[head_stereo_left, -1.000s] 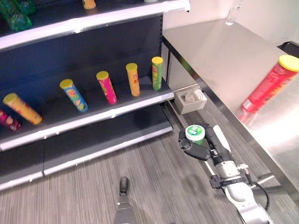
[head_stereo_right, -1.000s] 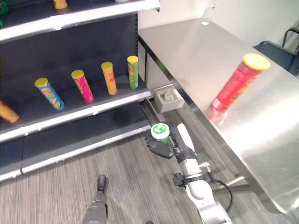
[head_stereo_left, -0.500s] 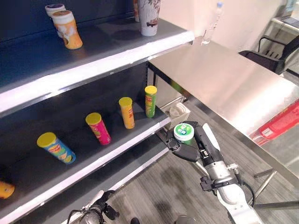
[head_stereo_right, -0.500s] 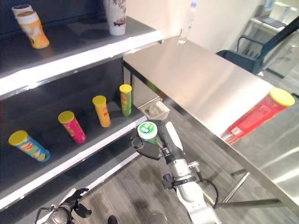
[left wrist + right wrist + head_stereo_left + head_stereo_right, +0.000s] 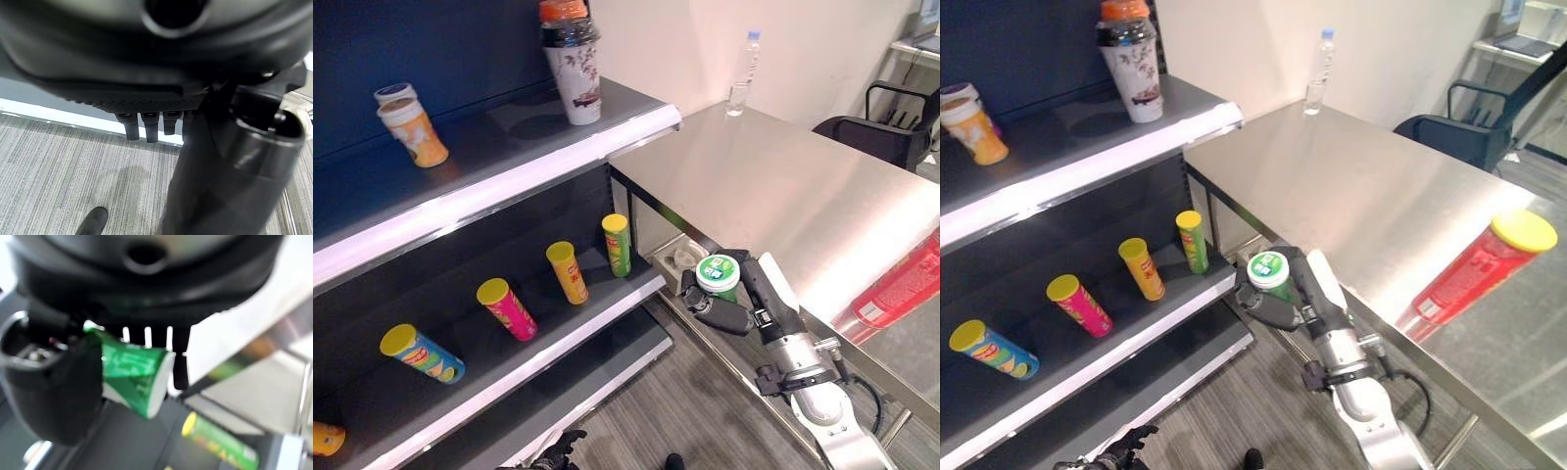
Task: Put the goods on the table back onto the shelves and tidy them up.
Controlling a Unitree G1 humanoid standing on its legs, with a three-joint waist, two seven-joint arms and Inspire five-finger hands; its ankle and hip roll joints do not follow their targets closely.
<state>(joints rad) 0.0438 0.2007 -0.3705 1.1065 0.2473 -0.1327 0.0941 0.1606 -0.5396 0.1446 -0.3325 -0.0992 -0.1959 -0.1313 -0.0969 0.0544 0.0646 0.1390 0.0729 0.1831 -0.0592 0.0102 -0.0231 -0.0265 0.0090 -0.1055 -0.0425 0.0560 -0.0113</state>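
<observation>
your right hand (image 5: 729, 304) has its fingers and thumb curled round a small green cup (image 5: 719, 275) with a white and green lid. it hangs in the air, between the table (image 5: 783, 186) edge and the shelves, close to the end of the middle shelf (image 5: 607, 313).

the cup could slip if the hold loosens. it could also bump the green can (image 5: 617, 244) at that shelf's end and tip it. the table edge is just beside your arm, so swing away from it. there is open room between the cans. the red can (image 5: 906, 289) waits on the table.

your left hand (image 5: 146, 127) looks relaxed and empty, i think, low over the floor.
</observation>
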